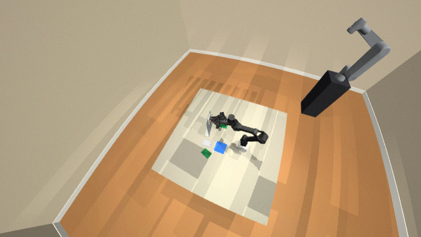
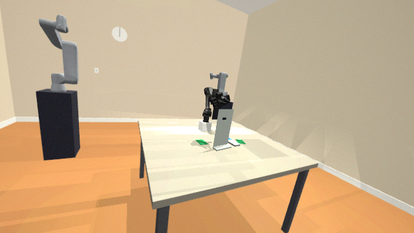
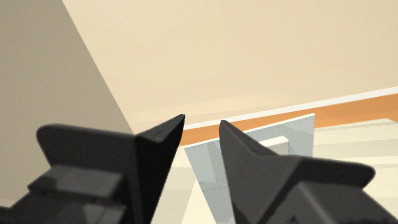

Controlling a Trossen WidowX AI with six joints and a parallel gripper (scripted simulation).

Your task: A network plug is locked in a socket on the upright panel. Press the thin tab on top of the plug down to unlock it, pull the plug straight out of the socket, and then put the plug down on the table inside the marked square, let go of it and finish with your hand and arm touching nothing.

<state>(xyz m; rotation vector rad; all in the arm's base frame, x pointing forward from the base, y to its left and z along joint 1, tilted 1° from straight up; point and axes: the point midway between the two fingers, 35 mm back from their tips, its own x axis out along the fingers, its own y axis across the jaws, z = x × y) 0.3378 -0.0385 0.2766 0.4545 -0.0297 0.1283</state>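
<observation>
The claw [image 3: 201,131] is partly closed, its two dark fingertips standing a narrow gap apart, and whether anything sits between them cannot be told; in the wrist view only the pale upright panel [image 3: 300,140] shows through and beyond the gap, tilted across the lower right; the plug and its tab are not visible in any view, being hidden behind the fingers or too small to make out; from the top view the black arm [image 1: 248,129] reaches from its base [image 1: 243,143] toward ten o'clock, its claw [image 1: 215,120] close against the panel [image 1: 208,124]; a green marker [image 1: 223,126] lies just under the wrist; at five to six o'clock from the panel lie a white patch [image 1: 207,143], a blue square [image 1: 220,147] beside it, and another green marker [image 1: 206,153] nearer the viewer; in the exterior view the panel [image 2: 224,129] stands upright on the table [image 2: 181,175] with the arm's head at its top edge; a grey arm on a dark pedestal [image 2: 58,123] stands on the floor, well apart from the table.
</observation>
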